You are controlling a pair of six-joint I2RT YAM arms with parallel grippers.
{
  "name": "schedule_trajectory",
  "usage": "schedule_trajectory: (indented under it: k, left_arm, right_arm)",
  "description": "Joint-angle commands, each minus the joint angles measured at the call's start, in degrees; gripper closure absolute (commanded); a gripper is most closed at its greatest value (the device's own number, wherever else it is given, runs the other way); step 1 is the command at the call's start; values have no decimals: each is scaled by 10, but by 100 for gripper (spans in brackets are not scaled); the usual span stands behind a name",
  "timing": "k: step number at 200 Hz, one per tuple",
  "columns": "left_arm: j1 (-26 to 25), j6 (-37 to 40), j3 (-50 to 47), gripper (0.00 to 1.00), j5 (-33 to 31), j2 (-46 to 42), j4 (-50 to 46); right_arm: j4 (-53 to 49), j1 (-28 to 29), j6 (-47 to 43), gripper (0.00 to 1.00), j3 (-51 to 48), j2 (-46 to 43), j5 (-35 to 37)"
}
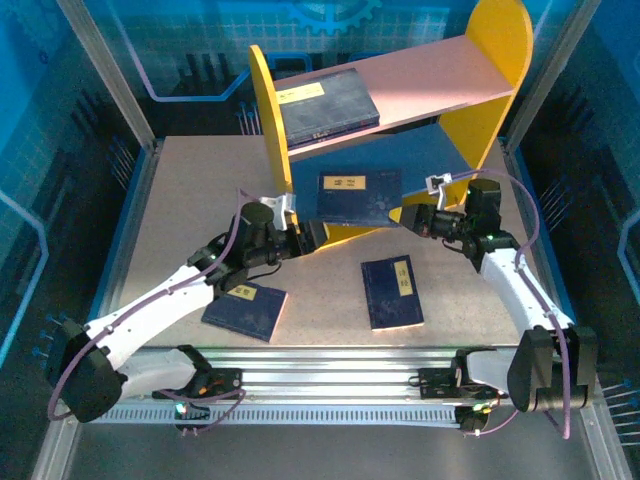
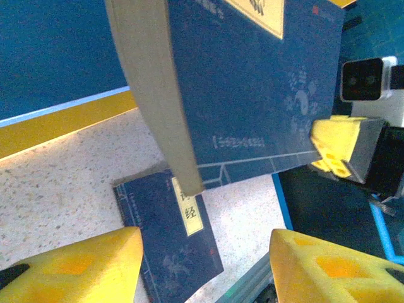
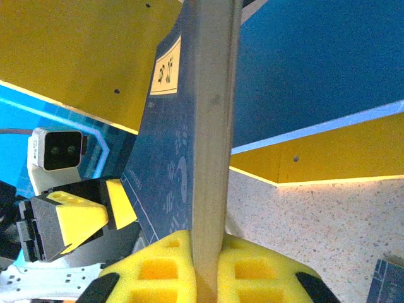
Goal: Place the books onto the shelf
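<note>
A navy book (image 1: 358, 195) with a yellow label hangs in the air in front of the shelf (image 1: 430, 80), level with its blue lower board. My right gripper (image 1: 405, 217) is shut on the book's right edge; its yellow pads (image 3: 164, 268) pinch the page edge (image 3: 211, 126). My left gripper (image 1: 312, 235) sits at the book's left corner with its fingers (image 2: 82, 265) apart and open, the book (image 2: 252, 95) just beyond them. One book (image 1: 325, 105) lies on the pink upper board. Two more books lie on the table (image 1: 245, 308) (image 1: 392, 292).
The shelf's yellow left panel (image 1: 270, 110) rises just behind my left wrist. Its yellow and blue boards (image 3: 315, 63) are close behind the held book. A metal rail (image 1: 330, 365) runs along the table's near edge.
</note>
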Motion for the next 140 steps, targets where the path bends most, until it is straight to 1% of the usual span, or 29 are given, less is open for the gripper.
schedule_trajectory:
  k: [1, 41, 71, 94, 140]
  left_arm:
    - [-5, 20, 9, 43, -29, -34, -64]
    - [-5, 24, -11, 42, -66, -81, -122]
    - [-4, 30, -21, 40, -93, -113, -163]
    - [-2, 30, -26, 38, -103, -129, -175]
    - [0, 36, -14, 37, -107, -129, -188]
  right_arm:
    - [-53, -7, -71, 95, 45, 10, -2]
    - [-87, -7, -121, 95, 97, 53, -6]
    - [-92, -7, -145, 95, 128, 87, -16]
    - [-82, -3, -160, 95, 143, 115, -46]
    - [-66, 9, -180, 95, 171, 173, -57]
